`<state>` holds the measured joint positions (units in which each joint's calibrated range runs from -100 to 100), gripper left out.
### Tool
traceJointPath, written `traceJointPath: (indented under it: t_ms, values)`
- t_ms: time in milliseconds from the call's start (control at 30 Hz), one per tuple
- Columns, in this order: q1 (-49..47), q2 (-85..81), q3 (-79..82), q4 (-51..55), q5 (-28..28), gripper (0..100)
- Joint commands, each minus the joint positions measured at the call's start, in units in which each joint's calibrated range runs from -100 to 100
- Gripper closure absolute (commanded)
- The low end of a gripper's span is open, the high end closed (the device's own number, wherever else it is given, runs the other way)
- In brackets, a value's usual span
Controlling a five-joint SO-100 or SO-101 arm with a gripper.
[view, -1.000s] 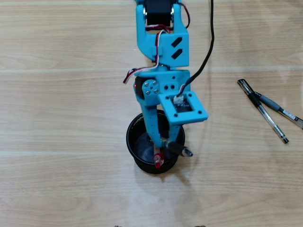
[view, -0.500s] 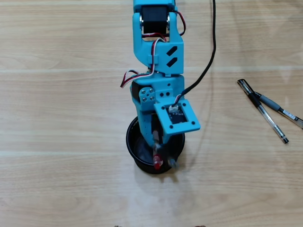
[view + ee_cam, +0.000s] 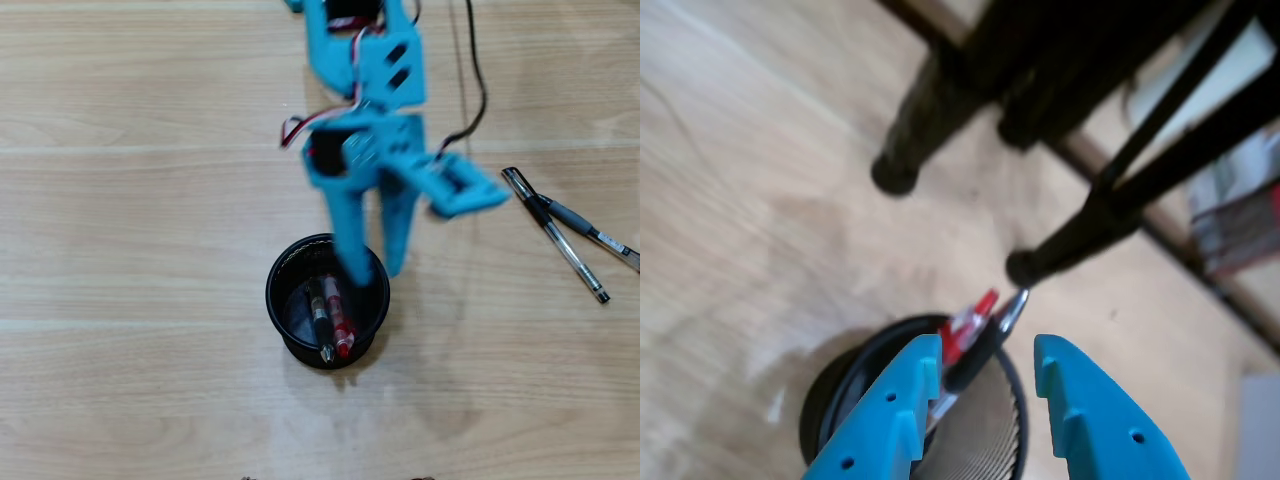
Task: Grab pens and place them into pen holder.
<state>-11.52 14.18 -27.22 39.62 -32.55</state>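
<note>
A black mesh pen holder (image 3: 274,300) stands on the wooden table and holds a black pen (image 3: 320,322) and a red pen (image 3: 339,322). My blue gripper (image 3: 378,272) hangs open and empty just above the holder's far right rim. In the wrist view the two blue fingers (image 3: 902,405) stand apart over the holder (image 3: 836,384), with the red pen (image 3: 968,326) and the black pen's silver tip (image 3: 1013,308) sticking up between them. Two more pens lie crossed on the table to the right: a clear one (image 3: 572,258) and a grey-gripped one (image 3: 578,221).
A black cable (image 3: 481,90) runs along the arm to the gripper. In the wrist view dark stand legs (image 3: 912,140) rest on the table beyond the holder. The tabletop is light wood.
</note>
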Motion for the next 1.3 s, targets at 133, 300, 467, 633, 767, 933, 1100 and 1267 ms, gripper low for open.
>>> traceJointPath:
  t_ms: [133, 300, 467, 633, 767, 933, 1100, 1267]
  values:
    - [-15.25, -3.61, -10.58, 4.94, 7.41, 88]
    - [-22.11, 6.79, -10.21, 10.53, 1.87, 88]
    - [-26.54, 19.97, -10.94, 13.80, -4.20, 88]
    - [-30.81, 28.76, -17.09, 9.67, -7.33, 88]
    - [-34.12, 33.67, -23.98, 7.01, -7.70, 88]
    - [-35.98, 39.16, -29.77, 7.35, -7.91, 88]
    - [-35.73, 41.70, -30.13, 7.18, -7.39, 88]
    - [-34.93, 42.12, -30.58, 7.01, -6.08, 88]
